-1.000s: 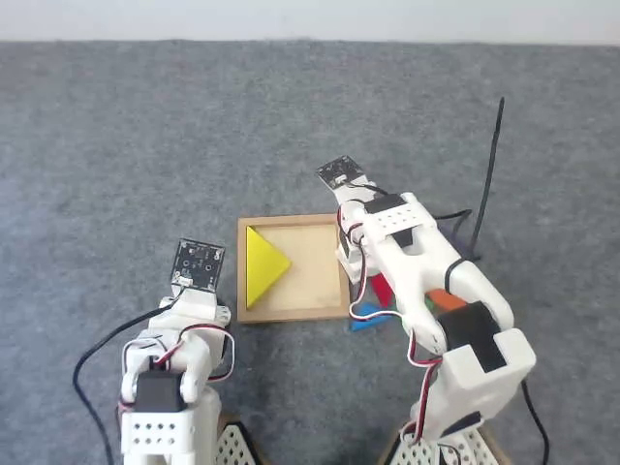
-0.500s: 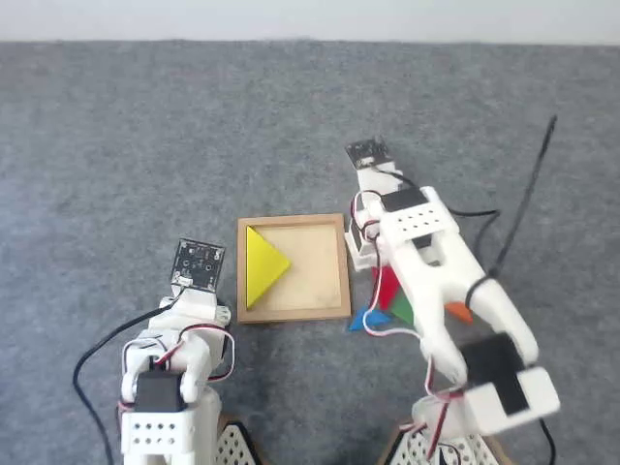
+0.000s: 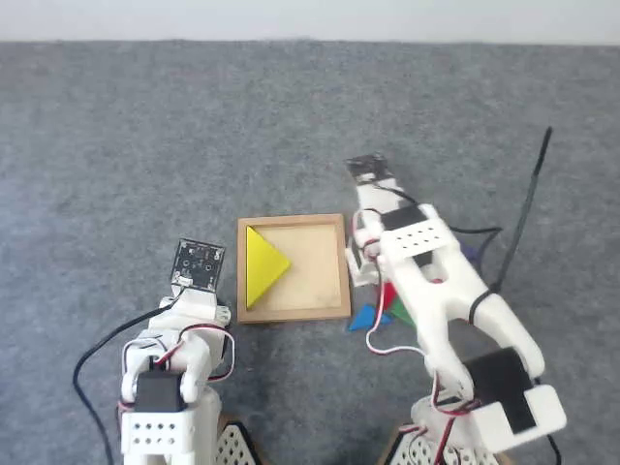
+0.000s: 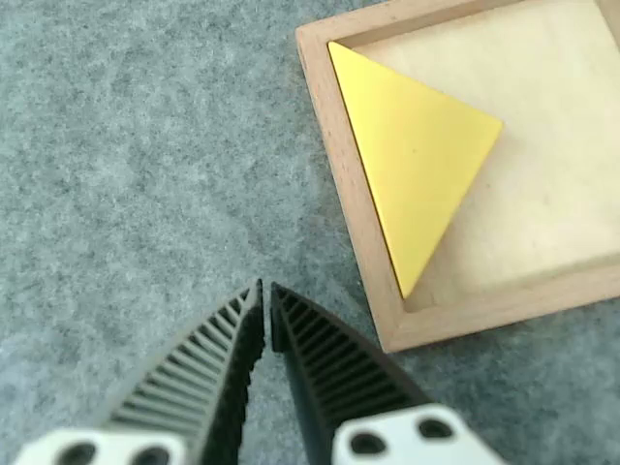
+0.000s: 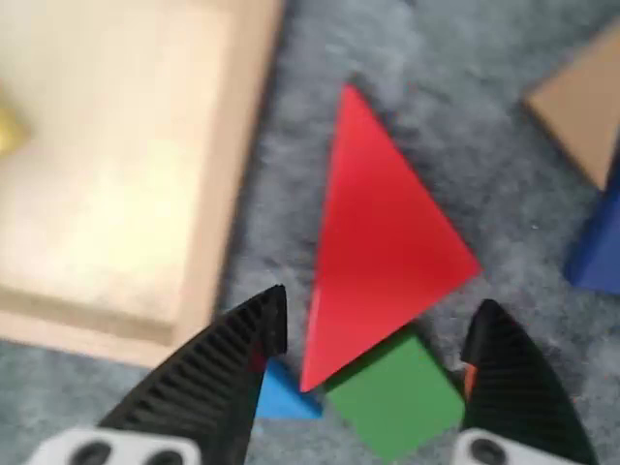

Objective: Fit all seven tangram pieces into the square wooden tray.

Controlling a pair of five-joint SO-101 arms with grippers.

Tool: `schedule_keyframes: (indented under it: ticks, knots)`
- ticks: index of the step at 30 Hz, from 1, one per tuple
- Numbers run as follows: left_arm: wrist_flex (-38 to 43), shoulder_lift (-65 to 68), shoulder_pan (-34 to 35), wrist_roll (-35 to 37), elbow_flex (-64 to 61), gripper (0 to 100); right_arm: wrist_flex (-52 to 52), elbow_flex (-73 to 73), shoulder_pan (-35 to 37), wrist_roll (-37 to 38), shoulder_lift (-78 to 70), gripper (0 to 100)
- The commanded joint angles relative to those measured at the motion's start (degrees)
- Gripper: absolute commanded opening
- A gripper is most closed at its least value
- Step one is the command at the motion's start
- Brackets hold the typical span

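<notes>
Counting first: one square wooden tray (image 3: 291, 221) lies on the grey worktop (image 3: 136, 126) in front of two arms; it holds one yellow triangle (image 3: 263, 264), its long edge flat against the tray's wall on the left arm's side; six pieces lie outside, on the worktop beside the opposite wall: one red triangle (image 5: 383, 242), one green piece (image 5: 397, 392) just beside it, one light blue piece (image 5: 286, 399), one dark blue piece (image 5: 599, 247), one tan piece (image 5: 581, 111), one orange piece; the right pincer (image 5: 383, 302) hangs over the red triangle with its fingers spread apart; the left pincer (image 4: 266, 289), fingers together, is above the worktop just outside a corner of the tray.
</notes>
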State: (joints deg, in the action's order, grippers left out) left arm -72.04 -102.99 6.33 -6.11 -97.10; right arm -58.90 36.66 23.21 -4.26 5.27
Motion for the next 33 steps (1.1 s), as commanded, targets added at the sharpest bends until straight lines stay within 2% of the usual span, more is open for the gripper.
schedule_keyframes:
  ticks: [1, 7, 10, 15, 23, 28, 33]
  knots:
    - [-0.26, -1.05, 0.18, 0.44, 0.66, 1, 4.26, 0.53, -0.75, -0.26, 3.12, 31.9]
    - [-0.26, -1.05, 0.18, 0.44, 0.66, 1, 6.90, 0.62, -0.92, -0.09, 2.59, 32.1]
    - [-0.26, -1.05, 0.18, 0.44, 0.66, 1, 8.04, -0.18, -1.01, 2.64, -1.36, 32.1]
    - [-0.26, -1.05, 0.18, 0.44, 0.66, 1, 7.78, -3.87, -1.10, 3.78, -9.45, 31.9]
    - [-0.26, -1.05, 0.18, 0.44, 0.66, 1, 6.37, -4.57, -1.01, 3.78, -10.86, 31.4]
    - [-0.26, -1.05, 0.18, 0.44, 0.66, 1, 6.64, -4.57, -0.84, 3.78, -10.68, 20.3]
    - [-0.26, -1.05, 0.18, 0.44, 0.66, 1, 6.37, -4.75, -0.57, 3.87, -10.51, 19.7]
